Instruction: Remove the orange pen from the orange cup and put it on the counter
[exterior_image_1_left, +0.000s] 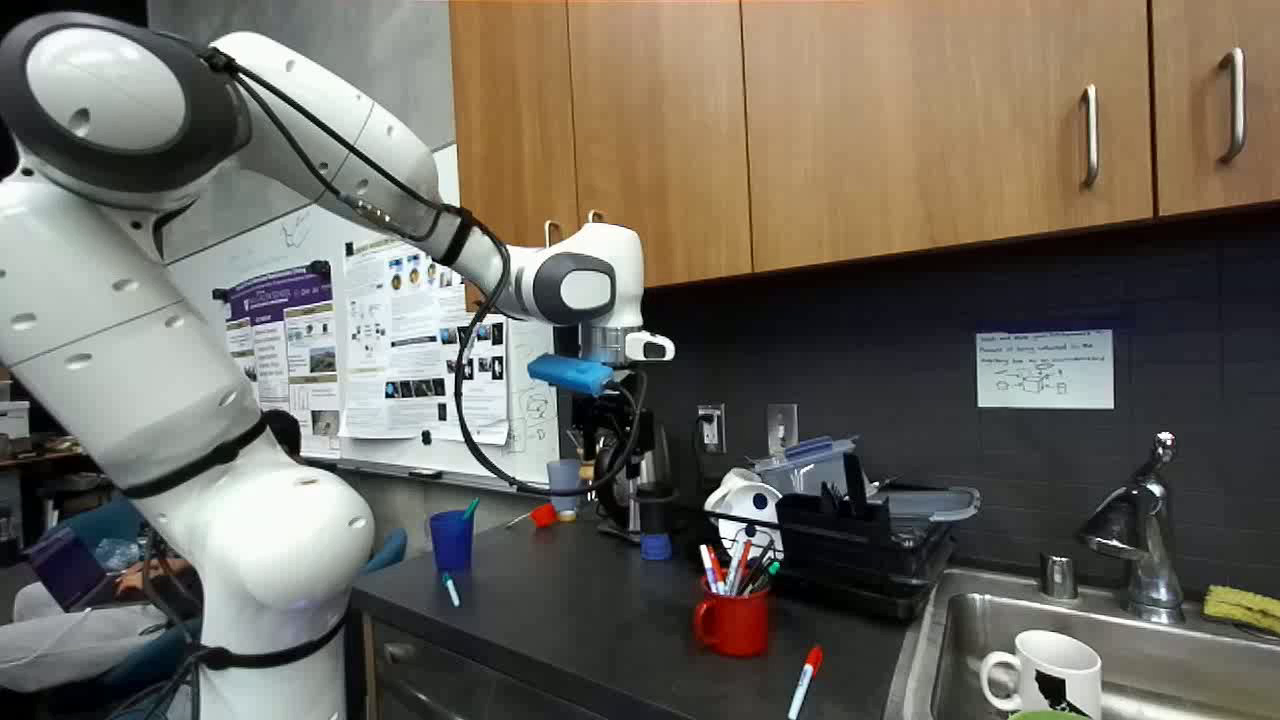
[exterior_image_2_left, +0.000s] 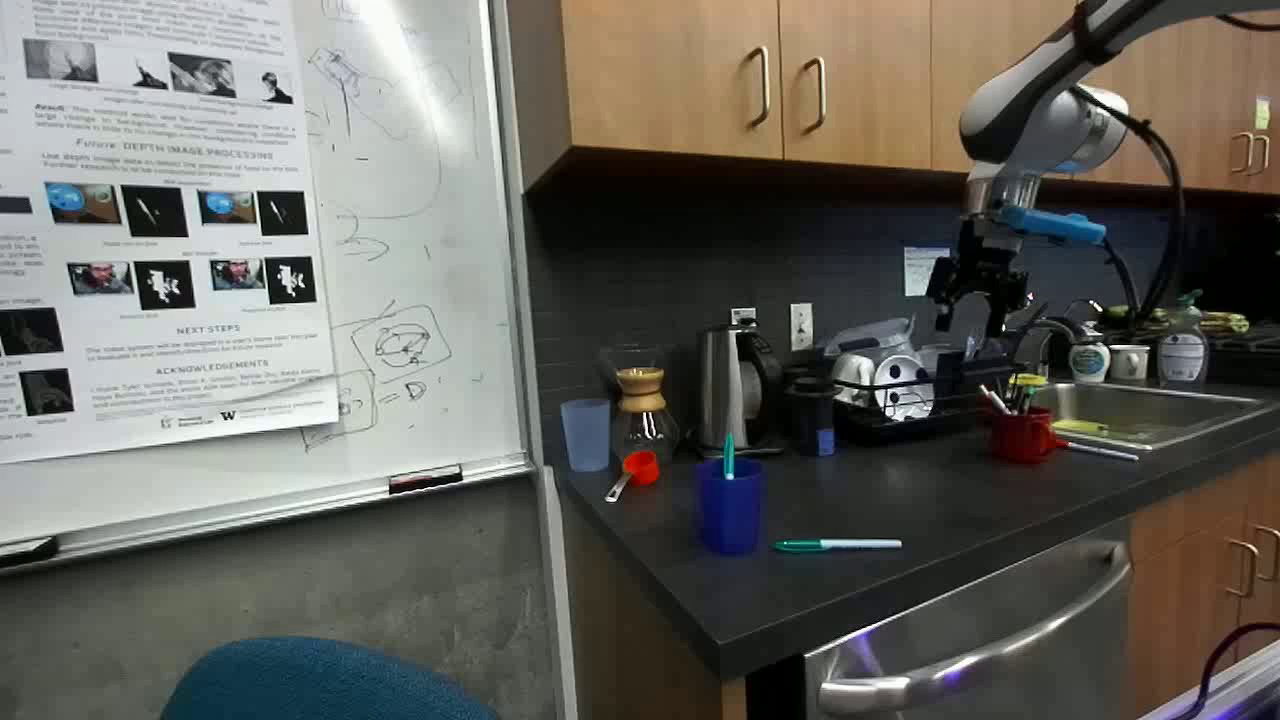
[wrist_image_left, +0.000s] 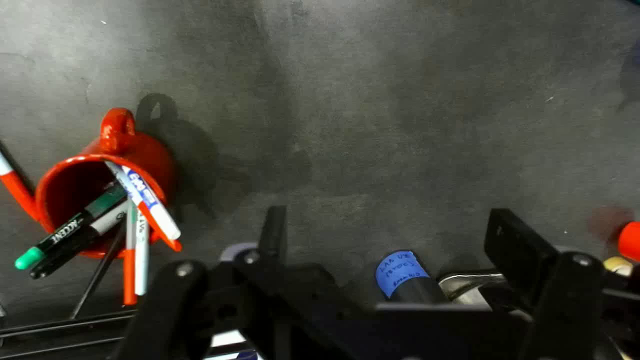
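The orange cup (exterior_image_1_left: 740, 628) is a glossy red-orange mug with a handle. It shows in both exterior views (exterior_image_2_left: 1022, 440) and at left in the wrist view (wrist_image_left: 147, 150). It stands upright on the dark counter (exterior_image_1_left: 560, 610) and holds several pens. Some have orange-red ends, such as a pale pen (wrist_image_left: 129, 275); I cannot tell which is the orange pen. A white-bodied pen with a red end (exterior_image_1_left: 804, 682) lies beside the mug. My gripper (exterior_image_2_left: 970, 302) is open and empty, high above the counter (wrist_image_left: 375, 110). In the wrist view, its fingers (wrist_image_left: 386, 215) are right of the mug.
A black dish rack (exterior_image_1_left: 860, 550) and a blue-taped dark cylinder (wrist_image_left: 402, 272) stand behind. A blue cup (exterior_image_2_left: 730, 505) with a teal pen, a green-capped pen (exterior_image_2_left: 840, 545) and a red scoop (exterior_image_2_left: 640, 466) are towards the counter's end. A steel sink (exterior_image_1_left: 940, 640) holds a white mug (exterior_image_1_left: 1060, 665).
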